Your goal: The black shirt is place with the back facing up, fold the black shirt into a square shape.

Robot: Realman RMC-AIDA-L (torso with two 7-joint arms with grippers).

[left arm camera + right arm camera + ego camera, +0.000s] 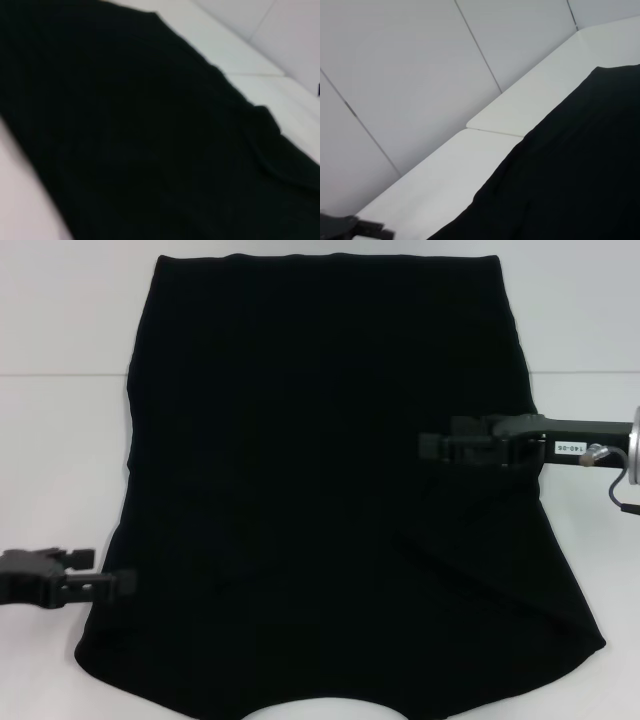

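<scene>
Head view alone shows both grippers: right gripper [432, 447] over the black shirt [330, 500], left gripper [125, 583] at its edge; jaws' state unclear.

left gripper [118, 584] low, right gripper [432, 446] extended

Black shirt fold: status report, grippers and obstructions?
Left gripper at the shirt's near left edge. Right gripper above the right half. Black shirt flat on the white table, sleeves tucked in. Nothing in the way.
</scene>
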